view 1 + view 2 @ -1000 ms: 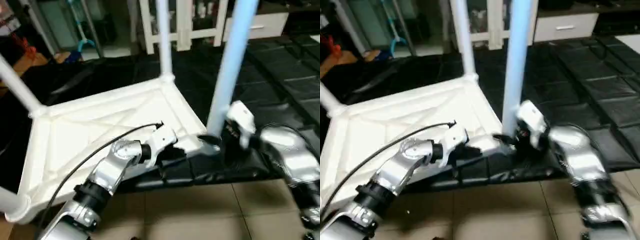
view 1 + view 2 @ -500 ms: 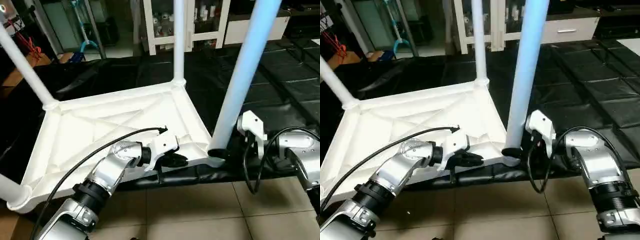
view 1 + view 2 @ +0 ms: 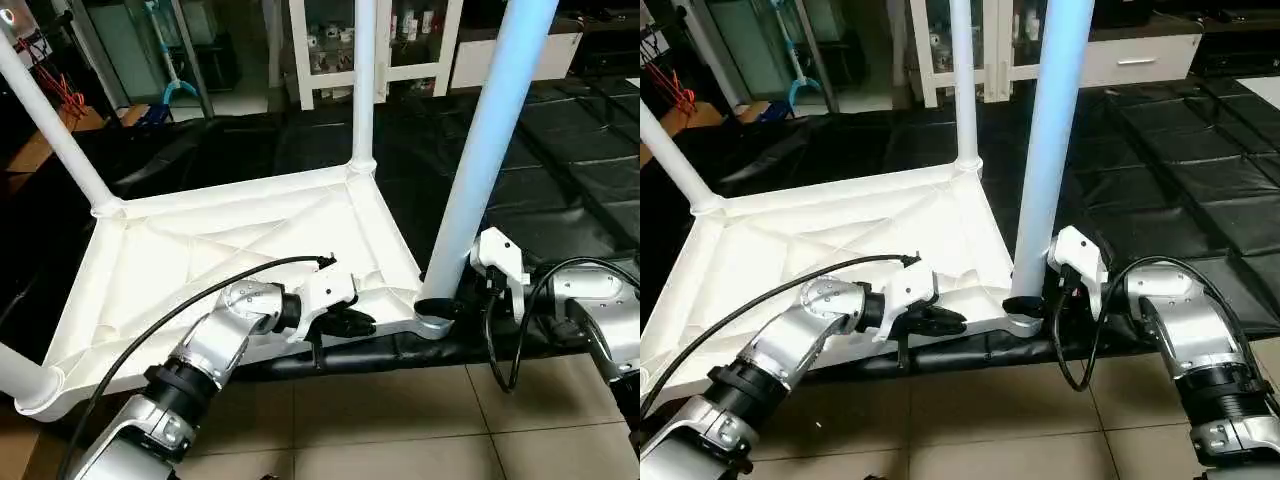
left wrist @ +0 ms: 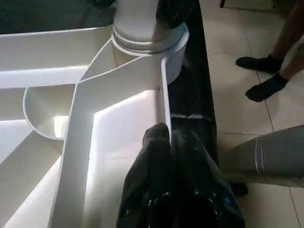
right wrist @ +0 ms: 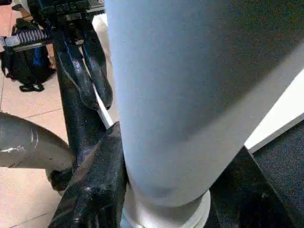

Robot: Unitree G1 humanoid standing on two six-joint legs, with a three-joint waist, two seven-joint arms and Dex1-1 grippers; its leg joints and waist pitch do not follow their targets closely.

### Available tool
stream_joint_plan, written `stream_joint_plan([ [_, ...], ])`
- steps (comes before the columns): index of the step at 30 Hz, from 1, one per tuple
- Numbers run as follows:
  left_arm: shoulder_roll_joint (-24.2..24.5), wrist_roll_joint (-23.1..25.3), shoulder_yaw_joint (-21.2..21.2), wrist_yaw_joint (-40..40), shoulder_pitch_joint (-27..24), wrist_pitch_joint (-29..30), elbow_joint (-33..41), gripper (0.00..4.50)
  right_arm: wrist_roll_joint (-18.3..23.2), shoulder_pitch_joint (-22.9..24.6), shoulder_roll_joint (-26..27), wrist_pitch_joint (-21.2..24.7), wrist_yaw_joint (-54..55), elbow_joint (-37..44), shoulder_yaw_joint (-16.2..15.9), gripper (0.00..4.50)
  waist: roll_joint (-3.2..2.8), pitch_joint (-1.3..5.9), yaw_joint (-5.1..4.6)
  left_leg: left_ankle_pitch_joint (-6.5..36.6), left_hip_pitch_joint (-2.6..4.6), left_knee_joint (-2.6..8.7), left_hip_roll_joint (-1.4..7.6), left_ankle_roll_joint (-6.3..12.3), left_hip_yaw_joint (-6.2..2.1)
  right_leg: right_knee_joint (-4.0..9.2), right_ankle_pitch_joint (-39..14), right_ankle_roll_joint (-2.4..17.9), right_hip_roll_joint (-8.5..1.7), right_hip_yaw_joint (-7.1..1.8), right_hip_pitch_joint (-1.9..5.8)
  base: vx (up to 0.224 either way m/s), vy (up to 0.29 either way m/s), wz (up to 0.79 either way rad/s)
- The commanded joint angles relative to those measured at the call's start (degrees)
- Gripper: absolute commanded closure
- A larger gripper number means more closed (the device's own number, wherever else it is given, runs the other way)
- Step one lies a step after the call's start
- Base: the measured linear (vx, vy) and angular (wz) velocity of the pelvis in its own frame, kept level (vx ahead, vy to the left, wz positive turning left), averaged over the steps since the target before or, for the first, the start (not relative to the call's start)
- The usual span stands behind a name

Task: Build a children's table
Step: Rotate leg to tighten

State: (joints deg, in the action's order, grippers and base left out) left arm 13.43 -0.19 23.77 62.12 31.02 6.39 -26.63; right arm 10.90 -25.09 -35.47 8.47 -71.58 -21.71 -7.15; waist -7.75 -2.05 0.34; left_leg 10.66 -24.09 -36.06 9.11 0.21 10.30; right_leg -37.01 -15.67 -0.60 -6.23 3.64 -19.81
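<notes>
The white tabletop (image 3: 200,250) lies upside down on black mats, ribs up. White legs stand in its corner sockets: far left (image 3: 50,130), far right (image 3: 363,80), near right (image 3: 490,150); a near-left leg (image 3: 15,375) shows at the edge. My left gripper (image 4: 166,137) is shut on the tabletop's thin near rim, close to the near-right socket (image 4: 147,42). My right gripper (image 3: 445,300) is at the base of the near-right leg, a black finger (image 5: 97,190) pressed against each side of it.
Black padded mats (image 3: 580,160) lie under and beyond the table; tiled floor (image 3: 400,420) is in front. A white glass-door cabinet (image 3: 400,50) stands behind. A person's feet in black socks (image 4: 266,85) stand near the table's corner. A black bag (image 5: 23,66) sits on the tiles.
The head camera has steadied and shifted. My right gripper's fingers have closed in on the base of the near-right leg. The left gripper keeps its hold on the rim.
</notes>
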Motion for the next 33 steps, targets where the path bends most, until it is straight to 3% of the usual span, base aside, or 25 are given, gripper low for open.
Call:
stream_joint_plan([
  [1, 0.59, 2.45, 3.34, 2.32, 0.17, 0.33, -1.99, 4.5, -0.5, -1.35, 1.05, -0.05, 1.64, -0.14, -0.07, 2.59, 1.22, 2.98, -0.12, 13.16, 1.82, 5.14, 4.19, 6.46, -1.95, 5.04, 0.91, 15.41, -3.05, -1.82, 0.91, 0.0, 0.0, 0.0],
  [5, 0.45, 2.66, 2.67, 1.55, 1.16, -0.04, -3.05, 4.5, -2.54, -1.31, 3.28, -0.09, 8.66, -0.55, 0.76, 2.6, 1.38, 2.66, -0.35, 15.28, 1.91, 5.45, 4.11, 5.2, -1.89, 5.44, -2.75, 15.07, -3.08, -1.91, 0.68, 0.0, 0.0, 0.0],
  [7, 0.25, 2.81, 2.27, 0.82, 1.76, -0.37, -3.93, 4.5, -3.09, -0.88, 4.62, 0.63, 12.18, 0.07, 1.24, 2.6, 1.33, 2.29, -0.82, 16.89, 1.7, 5.86, 4.04, 3.78, -2.03, 5.66, -5.96, 14.29, -3.02, -1.9, 0.61, 0.0, 0.0, 0.0],
  [10, -0.8, 3.16, 1.13, -1.83, 3.59, -1.06, -6.61, 4.5, -4.18, -0.2, 7.65, 2.21, 19.34, 1.02, 2.27, 2.6, 1.26, 1.89, -1.66, 21.31, 2.12, 6.35, 3.93, 0.87, -2.11, 6.14, -11.26, 13.16, -2.94, -2.14, 0.0, 0.0, 0.0, 0.0],
  [11, -1.33, 3.62, 0.67, -3.69, 4.46, -1.36, -7.94, 4.5, -4.66, -0.07, 8.85, 2.79, 22.28, 1.19, 2.74, 2.6, 1.32, 1.97, -1.81, 21.88, 2.13, 6.38, 3.92, 0.5, -2.18, 6.18, -11.64, 13.0, -2.98, -2.14, 0.06, 0.0, 0.0, 0.0],
  [13, -2.48, 4.59, -0.37, -8.14, 6.38, -1.48, -10.83, 4.5, -5.66, 0.1, 11.31, 4.03, 28.37, 1.51, 3.81, 2.6, 1.23, 1.39, -2.23, 23.99, 2.18, 6.69, 3.86, -0.86, -2.29, 6.51, -13.94, 11.75, -2.9, -2.33, -0.52, 0.0, 0.0, 0.0],
  [14, -4.02, 5.77, -2.33, -15.83, 8.71, -0.39, -14.26, 4.5, -6.85, 0.07, 13.63, 4.81, 34.33, 1.73, 4.79, 2.6, 1.19, 1.28, -2.48, 24.28, 2.08, 6.82, 3.77, -1.49, -2.35, 6.45, -13.67, 11.39, -2.8, -2.31, -0.49, 0.0, 0.0, 0.0],
  [16, -5.09, 5.71, -4.06, -20.36, 10.1, 1.15, -16.1, 4.5, -7.7, -0.27, 15.16, 5.17, 38.31, 1.58, 5.42, 2.6, 0.85, 1.2, -2.54, 24.46, 2.64, 6.94, 3.8, -2.36, -2.33, 6.75, -12.39, 11.12, -2.79, -2.39, -0.84, 0.0, 0.0, 0.0],
  [17, -5.73, 5.53, -5.16, -23.05, 10.98, 2.04, -17.23, 4.5, -8.12, -0.67, 16.27, 5.38, 40.82, 1.35, 5.81, 2.61, 1.03, 1.28, -2.45, 24.59, 2.83, 6.94, 3.83, -2.42, -2.33, 6.81, -11.99, 11.21, -2.81, -2.39, -0.83, 0.0, 0.0, 0.0],
  [19, -6.78, 5.4, -6.87, -27.46, 12.09, 2.87, -18.56, 4.5, -8.85, -1.64, 18.86, 5.49, 45.58, 1.16, 6.31, 2.61, 1.09, 1.64, -2.45, 17.72, 2.0, 6.92, 3.7, 0.4, -2.18, 6.44, -5.28, 11.46, -2.86, -2.16, 0.01, 0.0, 0.0, 0.0],
  [20, -7.25, 5.24, -7.45, -28.38, 12.32, 3.19, -18.85, 4.5, -9.1, -2.19, 20.05, 5.5, 47.49, 1.05, 6.44, 2.61, 0.84, 1.72, -2.58, 14.43, 1.88, 6.84, 3.75, 2.36, -1.96, 6.32, -2.33, 11.85, -2.79, -2.02, 0.02, 0.0, 0.0, 0.0],
  [21, -7.56, 5.09, -7.81, -28.86, 12.43, 3.35, -18.96, 4.5, -9.27, -2.6, 20.79, 5.4, 48.66, 0.93, 6.49, 2.61, 0.56, 1.58, -2.67, 13.19, 1.78, 6.89, 3.75, 3.08, -1.88, 6.25, -0.96, 12.08, -2.77, -1.96, -0.11, 0.0, 0.0, 0.0],
  [22, -8.1, 4.87, -8.15, -29.13, 12.67, 3.22, -19.34, 4.5, -9.45, -3.58, 22.14, 5.02, 50.59, 0.6, 6.4, 2.61, 0.95, 1.93, -2.63, 10.4, 1.71, 6.48, 3.65, 4.71, -1.76, 6.08, 2.74, 12.31, -2.79, -1.86, 0.1, 0.0, 0.0, 0.0],
  [24, -8.34, 4.74, -7.86, -27.86, 12.63, 2.37, -19.53, 4.5, -8.92, -4.76, 23.15, 4.37, 50.65, 0.16, 6.34, 2.61, 0.86, 2.58, -2.5, 1.31, 1.33, 5.21, 3.42, 9.86, -1.65, 4.8, 14.67, 12.83, -2.84, -1.74, 0.05, 0.0, 0.0, 0.0],
  [26, -8.42, 4.72, -7.77, -27.52, 12.73, 1.96, -19.87, 4.5, -8.8, -5.08, 23.41, 4.24, 50.65, 0.04, 6.33, 2.61, 0.8, 2.73, -2.38, -2.14, 1.32, 4.56, 3.43, 13.33, -1.51, 4.33, 19.64, 12.88, -2.96, -1.71, -0.21, 0.0, 0.0, 0.0],
  [28, -7.53, 4.48, -6.34, -22.41, 11.98, -0.58, -19.35, 4.5, -7.03, -6.12, 22.71, 3.0, 45.32, 0.07, 5.83, 2.61, 1.13, 2.48, -2.2, -2.11, 1.07, 4.47, 3.39, 14.98, -1.31, 4.42, 19.26, 12.9, -3.11, -1.67, -0.2, 0.0, 0.0, 0.0],
  [31, -5.96, 4.22, -4.68, -17.07, 10.53, -2.07, -17.43, 4.5, -5.49, -6.27, 20.29, 1.29, 40.12, 0.62, 5.78, 2.61, 1.13, 2.48, -1.77, -0.92, 1.14, 4.51, 3.77, 15.53, -1.26, 4.38, 16.4, 13.18, -3.04, -1.68, -0.3, 0.0, 0.0, 0.0],
  [33, -4.4, 3.78, -3.45, -11.69, 8.91, -3.41, -14.99, 4.5, -4.42, -6.66, 17.58, 0.27, 36.08, 0.6, 6.37, 2.05, 1.27, 2.38, -1.67, -0.12, 1.19, 4.58, 3.93, 15.43, -1.23, 4.53, 14.56, 13.64, -3.07, -1.7, -0.19, 0.0, 0.0, 0.0],
])
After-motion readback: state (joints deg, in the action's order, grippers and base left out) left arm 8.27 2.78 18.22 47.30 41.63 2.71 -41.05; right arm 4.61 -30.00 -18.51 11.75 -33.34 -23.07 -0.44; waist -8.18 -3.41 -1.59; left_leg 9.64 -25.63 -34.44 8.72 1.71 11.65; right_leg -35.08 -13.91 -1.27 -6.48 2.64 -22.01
